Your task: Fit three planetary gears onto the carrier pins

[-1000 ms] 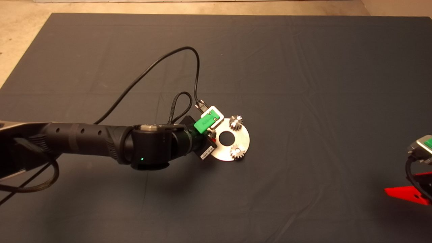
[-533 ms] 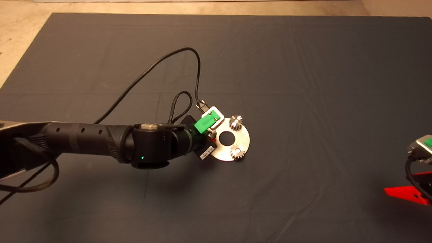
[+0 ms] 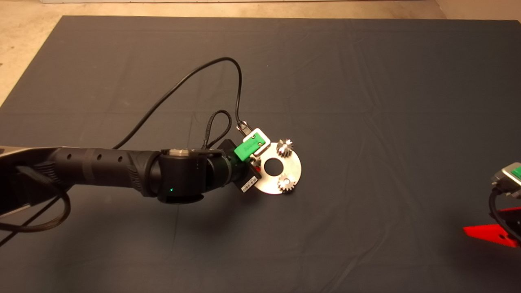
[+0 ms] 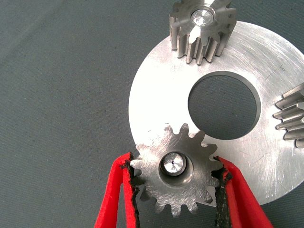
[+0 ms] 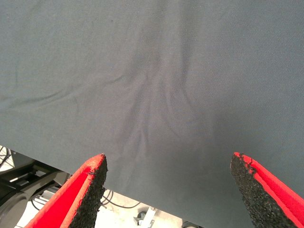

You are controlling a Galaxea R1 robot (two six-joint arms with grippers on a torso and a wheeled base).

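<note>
The shiny carrier disc [image 3: 296,167] lies at the mat's middle, also in the left wrist view [image 4: 156,90]. Two planetary gears sit on pins on it: one at the far side [image 3: 285,147], one at the near side [image 3: 287,183]. In the left wrist view they show as one gear [image 4: 202,28] with a pin tip [image 4: 201,18] in its hole, and one [image 4: 292,116] cut off by the picture's edge. My left gripper [image 3: 255,162] is shut on the third gear [image 4: 175,173] at the disc's left rim. A pin tip [image 4: 173,164] shows inside its centre hole. My right gripper [image 5: 167,164] is parked open at the mat's lower right [image 3: 492,234].
The left arm's black cables [image 3: 195,77] loop over the mat behind the wrist. The mat's edge and the floor [image 5: 137,213] show in the right wrist view.
</note>
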